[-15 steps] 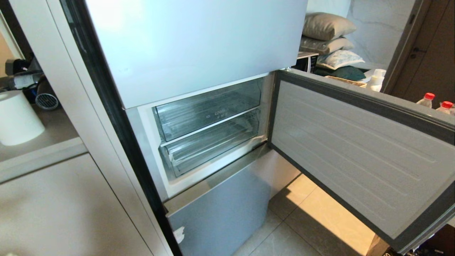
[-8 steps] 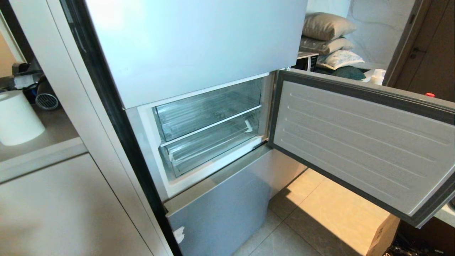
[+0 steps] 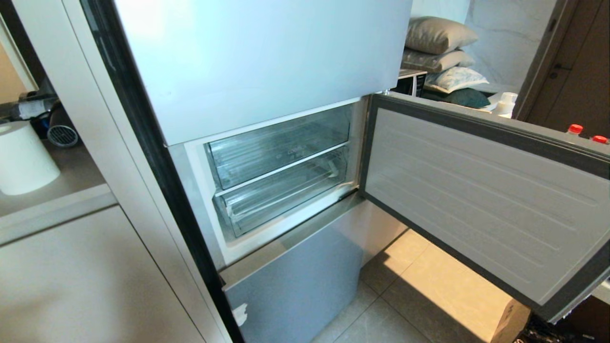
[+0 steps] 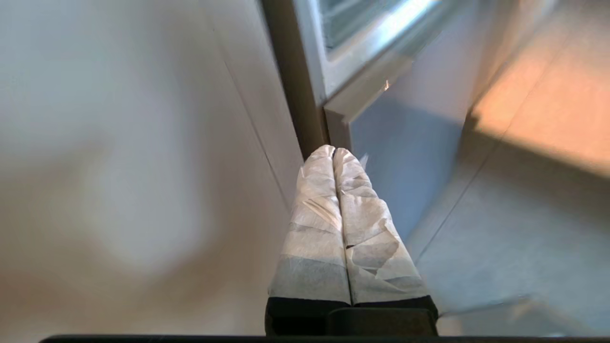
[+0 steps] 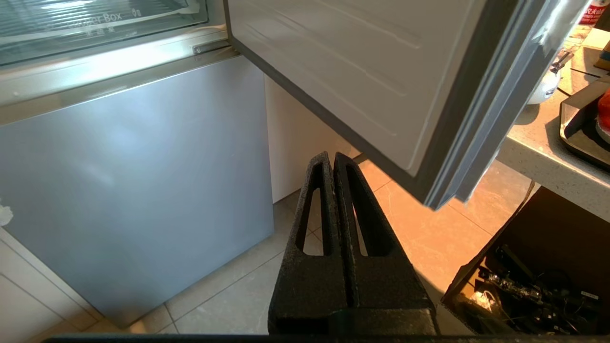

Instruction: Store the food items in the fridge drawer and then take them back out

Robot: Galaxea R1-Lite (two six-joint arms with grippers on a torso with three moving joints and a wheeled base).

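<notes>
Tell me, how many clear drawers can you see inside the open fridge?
2, stacked: the upper clear bin sits directly above the shallower fridge drawer. Both are pushed in, and neither shows any food. Others may sit behind the closed doors.

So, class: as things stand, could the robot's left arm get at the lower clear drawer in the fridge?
Probably yes: the fridge door stands wide open, leaving the lower clear drawer front exposed. The left end effector is shut, low beside the fridge, and would need to rise.
</notes>
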